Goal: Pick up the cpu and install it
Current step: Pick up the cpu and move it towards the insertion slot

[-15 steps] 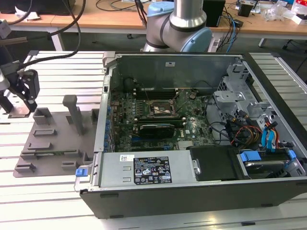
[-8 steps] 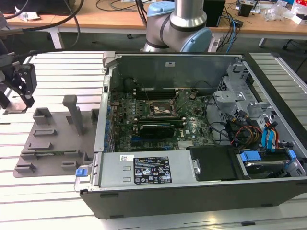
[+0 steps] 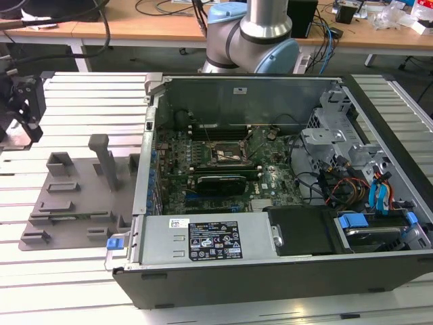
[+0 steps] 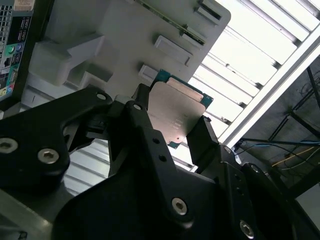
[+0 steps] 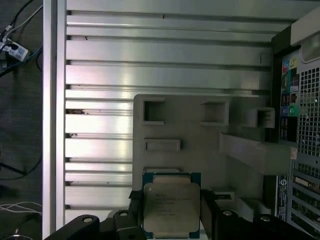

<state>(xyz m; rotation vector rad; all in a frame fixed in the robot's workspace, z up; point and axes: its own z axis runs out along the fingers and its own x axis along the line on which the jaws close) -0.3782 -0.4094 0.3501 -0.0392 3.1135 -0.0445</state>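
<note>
The cpu (image 4: pixel 177 112) is a flat square chip with a pale silvery top and a thin green rim, also seen in the first wrist view (image 5: pixel 171 205). My gripper (image 4: pixel 172 124) is shut on it, one black finger against each of two opposite edges, and it hangs above the grey plastic tray (image 5: pixel 200 150). In the exterior view the gripper (image 3: pixel 24 112) is at the far left, raised over the slatted table to the left of the tray (image 3: pixel 74 196). The dark square socket frame (image 3: pixel 229 154) sits on the motherboard inside the open computer case.
The open computer case (image 3: pixel 270 203) lies on its side at the exterior view's right, with cables, drive bays and a power supply inside. Upright posts rise from the grey tray (image 3: pixel 101 159). The arm's base (image 3: pixel 250 34) stands behind the case, in front of a wooden desk.
</note>
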